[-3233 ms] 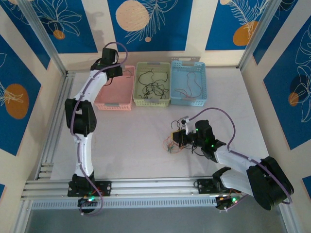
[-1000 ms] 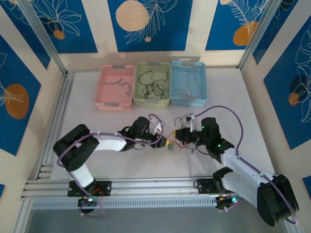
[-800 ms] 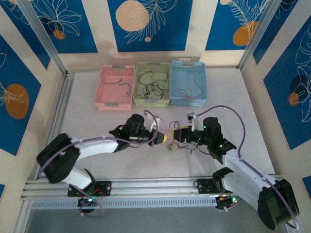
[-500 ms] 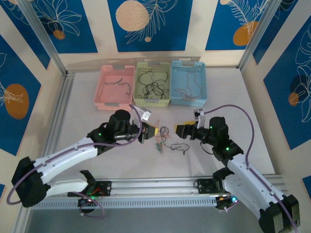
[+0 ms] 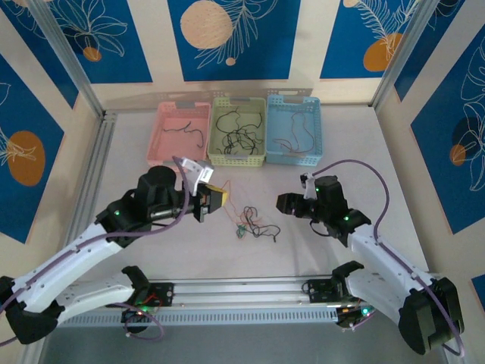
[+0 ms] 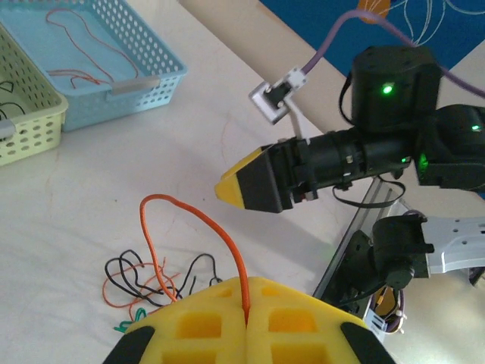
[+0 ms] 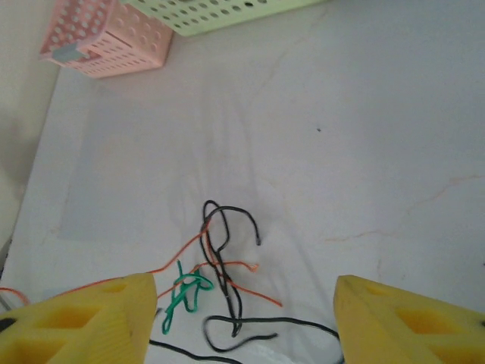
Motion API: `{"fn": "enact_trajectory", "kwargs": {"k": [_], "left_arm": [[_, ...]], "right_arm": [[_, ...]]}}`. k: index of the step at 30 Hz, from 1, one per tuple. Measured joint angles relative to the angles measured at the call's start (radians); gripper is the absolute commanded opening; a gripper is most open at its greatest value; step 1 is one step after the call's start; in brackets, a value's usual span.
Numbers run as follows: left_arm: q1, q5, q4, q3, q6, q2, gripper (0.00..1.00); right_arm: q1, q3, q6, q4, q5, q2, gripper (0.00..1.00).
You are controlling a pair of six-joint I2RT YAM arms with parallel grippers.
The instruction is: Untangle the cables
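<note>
Partway through, by the look of it: a small knot of cables (image 5: 254, 225) left on the counter (image 5: 356, 152), loose strands already in the baskets (image 5: 237, 161) beyond that knot. Left hand (image 5: 217, 197) clamped tight on one orange strand (image 6: 198, 221), just left of the knot. Right hand (image 5: 282, 203) spread wide, empty, just right of it.

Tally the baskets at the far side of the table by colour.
Pink basket: 1
Yellow-green basket: 1
Light blue basket: 1
Total: 3
</note>
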Motion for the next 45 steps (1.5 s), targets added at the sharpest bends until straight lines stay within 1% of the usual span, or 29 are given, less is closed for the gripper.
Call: {"fn": "enact_trajectory", "kwargs": {"k": [4, 7, 10, 13, 16, 18, 20, 23, 26, 28, 30, 33, 37, 42, 45], "left_arm": [[0.000, -0.009, -0.047, 0.062, 0.000, -0.015, 0.00], [0.000, -0.015, -0.084, 0.127, 0.000, -0.009, 0.00], [0.001, -0.015, -0.111, 0.214, 0.000, 0.005, 0.00], [0.001, -0.015, -0.126, 0.306, 0.004, 0.024, 0.00], [0.001, -0.013, -0.144, 0.404, 0.013, 0.061, 0.00], [0.002, -0.007, -0.145, 0.445, 0.018, 0.076, 0.00], [0.002, -0.003, -0.150, 0.472, 0.019, 0.084, 0.00], [0.002, 0.002, -0.156, 0.494, 0.019, 0.095, 0.00], [0.002, 0.012, -0.161, 0.495, 0.019, 0.102, 0.00], [0.002, 0.017, -0.169, 0.495, 0.018, 0.109, 0.00], [0.002, 0.027, -0.171, 0.495, 0.018, 0.119, 0.00], [0.002, 0.039, -0.171, 0.495, 0.016, 0.128, 0.00], [0.002, 0.053, -0.171, 0.495, 0.014, 0.135, 0.00], [0.002, 0.066, -0.171, 0.495, -0.002, 0.137, 0.00], [0.002, 0.066, -0.171, 0.495, -0.006, 0.137, 0.00]], "right_arm": [[-0.003, 0.001, 0.003, -0.022, 0.008, -0.005, 0.63], [-0.023, 0.019, -0.011, -0.084, 0.035, -0.036, 0.68], [-0.087, 0.079, -0.022, -0.176, 0.079, -0.113, 0.70], [-0.167, 0.141, -0.023, -0.217, 0.089, -0.198, 0.69], [-0.236, 0.190, -0.023, -0.248, 0.065, -0.255, 0.68], [-0.257, 0.209, -0.023, -0.259, 0.034, -0.272, 0.66], [-0.262, 0.216, -0.023, -0.261, -0.024, -0.275, 0.65], [-0.253, 0.215, -0.015, -0.237, -0.144, -0.272, 0.65], [-0.198, 0.209, -0.003, -0.167, -0.249, -0.269, 0.71], [-0.140, 0.209, -0.006, -0.123, -0.289, -0.268, 0.75], [-0.046, 0.209, -0.023, -0.065, -0.310, -0.267, 0.78], [0.108, 0.211, -0.085, 0.009, -0.311, -0.251, 0.81], [0.261, 0.237, -0.177, 0.085, -0.304, -0.187, 0.84], [0.402, 0.303, -0.304, 0.142, -0.245, -0.068, 0.87], [0.438, 0.343, -0.365, 0.181, -0.225, -0.005, 0.90]]}}
